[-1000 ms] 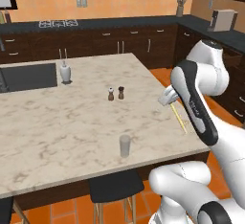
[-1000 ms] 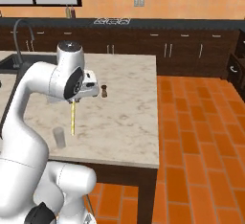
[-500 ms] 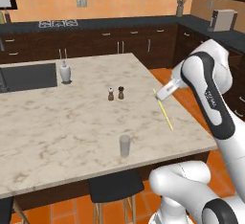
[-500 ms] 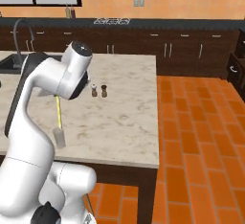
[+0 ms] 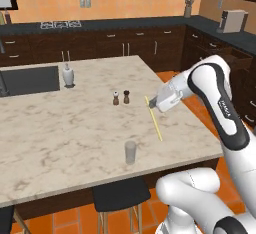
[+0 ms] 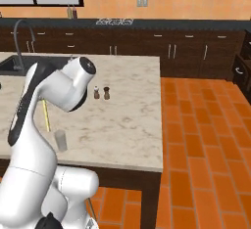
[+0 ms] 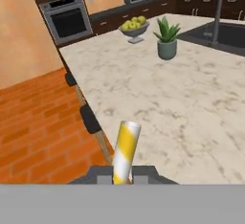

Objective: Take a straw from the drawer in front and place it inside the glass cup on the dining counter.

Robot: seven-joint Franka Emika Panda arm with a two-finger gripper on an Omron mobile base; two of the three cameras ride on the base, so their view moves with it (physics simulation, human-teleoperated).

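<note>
The pale yellow straw (image 5: 154, 120) hangs slanted over the right part of the marble dining counter (image 5: 60, 133), its upper end pinched in my gripper (image 5: 151, 104), which is shut on it. In the hand view the straw (image 7: 125, 150) rises between my two dark fingertips (image 7: 102, 175). The clear glass cup (image 5: 130, 153) stands near the counter's front edge, lower left of the straw's free end, apart from it. From the right base view the straw (image 6: 47, 116) hangs just above and behind the cup (image 6: 61, 140). A dark brown drawer (image 5: 239, 58) seems pulled out at the far right cabinets.
A white and a dark brown shaker (image 5: 121, 97) stand mid-counter, left of the gripper. A soap dispenser (image 5: 67, 75) and sink (image 5: 27, 80) lie at the far left. A potted plant (image 7: 167, 42) and fruit bowl (image 7: 134, 28) sit farther along; stools (image 7: 90, 117) line the edge.
The arm has swung the held straw from beside the counter's right edge inward over the marble top, closer to the glass cup. The cup and shakers have not moved.
</note>
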